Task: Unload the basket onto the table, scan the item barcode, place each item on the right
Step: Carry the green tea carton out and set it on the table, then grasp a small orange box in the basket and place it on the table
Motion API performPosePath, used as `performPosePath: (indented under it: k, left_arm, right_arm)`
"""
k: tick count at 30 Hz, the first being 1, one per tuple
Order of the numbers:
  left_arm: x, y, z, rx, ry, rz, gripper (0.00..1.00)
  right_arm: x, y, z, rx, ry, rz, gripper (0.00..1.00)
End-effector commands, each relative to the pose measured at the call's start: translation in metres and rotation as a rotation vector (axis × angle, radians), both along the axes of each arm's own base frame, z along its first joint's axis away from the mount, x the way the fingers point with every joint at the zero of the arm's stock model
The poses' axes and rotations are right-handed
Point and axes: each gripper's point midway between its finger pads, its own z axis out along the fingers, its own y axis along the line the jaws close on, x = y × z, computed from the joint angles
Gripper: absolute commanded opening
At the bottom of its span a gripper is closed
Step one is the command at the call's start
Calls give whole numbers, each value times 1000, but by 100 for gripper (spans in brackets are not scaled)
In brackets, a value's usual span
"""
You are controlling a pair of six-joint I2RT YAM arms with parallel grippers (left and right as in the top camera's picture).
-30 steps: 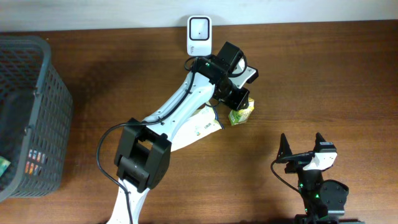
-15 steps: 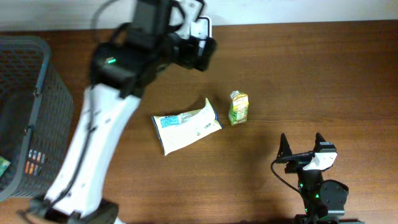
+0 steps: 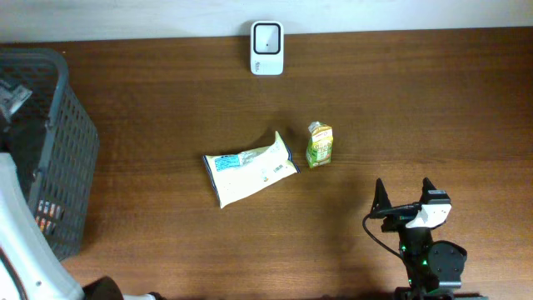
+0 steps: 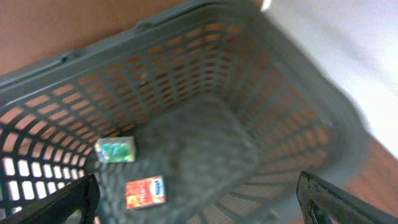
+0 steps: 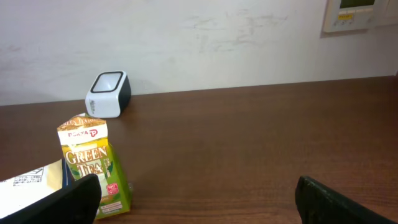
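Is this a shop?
Probably a pretend shop checkout: a white barcode scanner, a grey shopping basket with small packets inside, and a green tea carton on a wooden table.

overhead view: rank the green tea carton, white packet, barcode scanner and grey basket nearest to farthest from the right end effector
From the right end effector, at the lower right:
1. green tea carton, up and left, mid-table
2. white packet, left of the carton
3. barcode scanner, far edge by the wall
4. grey basket, far left edge

table [image 3: 433, 100]: brown wood | basket [image 3: 71, 158]: dark mesh (left edge) | wall [image 5: 186, 37]: white | wall panel [image 5: 357, 14]: upper right
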Motion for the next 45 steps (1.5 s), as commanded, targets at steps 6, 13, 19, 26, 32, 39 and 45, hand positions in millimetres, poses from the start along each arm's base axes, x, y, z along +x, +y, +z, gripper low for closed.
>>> performPosePath:
  k: [6, 13, 19, 26, 32, 39, 45]
  left_arm:
    - [-7, 73, -124, -283, 250, 119, 99]
    - [-14, 55, -230, -537, 541, 54, 98]
    - [-69, 66, -313, -638, 657, 64, 94]
    - [-73, 66, -354, -599, 689, -55, 50]
    - [-58, 69, -326, -611, 640, -76, 0]
    - [74, 9, -35, -418, -78, -527, 0]
    - [110, -172, -12, -310, 61, -978, 0]
  right_arm:
    - [0, -2, -2, -8, 1, -8, 99]
    - [0, -2, -2, -8, 1, -8, 99]
    - [0, -2, -2, -8, 1, -8, 99]
    - [0, -2, -2, -8, 1, -8, 99]
    - [0, -2, -2, -8, 1, -8, 99]
    - [0, -2, -2, -8, 1, -8, 99]
    - [0, -2, -2, -8, 1, -8, 98]
